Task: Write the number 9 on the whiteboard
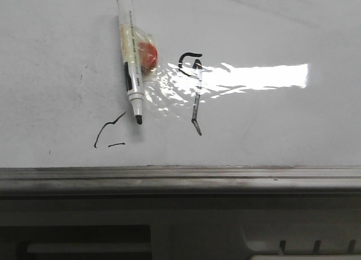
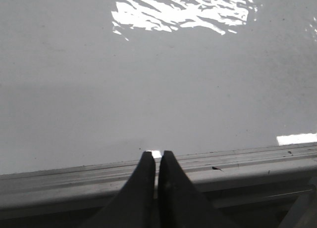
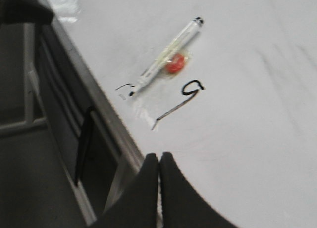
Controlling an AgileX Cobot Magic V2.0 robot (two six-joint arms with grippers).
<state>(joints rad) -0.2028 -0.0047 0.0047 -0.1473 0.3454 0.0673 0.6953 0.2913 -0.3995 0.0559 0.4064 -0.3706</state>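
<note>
Three views: one looks forward over a white board lying flat, and one sits on each wrist.
Whiteboard (image 1: 56, 57): large, glossy and white, with a bright patch of glare on its right half and a grey metal rail (image 1: 180, 178) along its near edge.
Number 9 (image 1: 193, 91): thin black marker lines near the middle of the board, just right of the pen; a small hooked loop that does not quite close sits on a long straight stem with a kink at its lower end.
Marker pen (image 1: 129, 57): lies flat on the board with nothing holding it, uncapped tip toward the rail, and an orange-red lump (image 1: 149, 54) taped to its right side under clear film.
Other marks: a thin curved streak (image 1: 107, 129) and a short dash (image 1: 115, 144) sit near the pen tip, left of the figure.
Left gripper (image 2: 154, 156): jaws pressed together with only a sliver of light between them, holding nothing, over the rail and apart from the pen.
Right gripper (image 3: 159, 159): jaws also together and empty, near the board's edge, well apart from the pen and the figure.
Progress: the figure looks drawn and the pen looks set down, so the writing seems finished.
Left to do: little or nothing, judging by these views, though the open loop makes the 9 rough.
</note>
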